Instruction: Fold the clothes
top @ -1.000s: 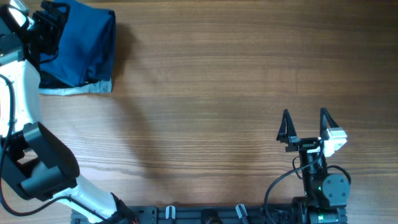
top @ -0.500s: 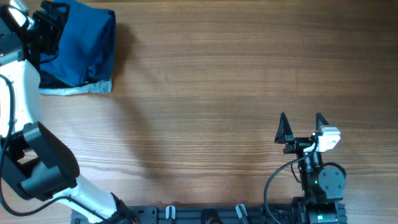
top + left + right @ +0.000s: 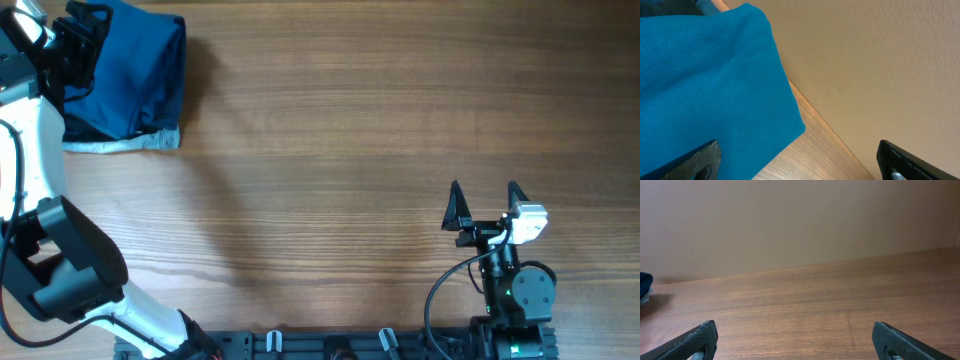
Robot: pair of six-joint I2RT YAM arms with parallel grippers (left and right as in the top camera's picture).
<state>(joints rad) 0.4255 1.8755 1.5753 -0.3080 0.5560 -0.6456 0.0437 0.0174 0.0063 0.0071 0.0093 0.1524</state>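
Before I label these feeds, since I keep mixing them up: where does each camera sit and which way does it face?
Overhead: above the table, looking straight down; both arms show, left gripper by the shirt, right gripper near its base.
Left wrist: on the left arm, facing the wall over the shirt; both its fingertips show.
Right wrist: low, facing across the table to the wall; its fingertips show.
Shared: overhead and left wrist both see the shirt.

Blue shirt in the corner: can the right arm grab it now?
Probably not yet. The soft medium-blue polo shirt lies in the far left corner, while the open right gripper sits at the near right. Only bare wooden table lies between, but it looks too far.
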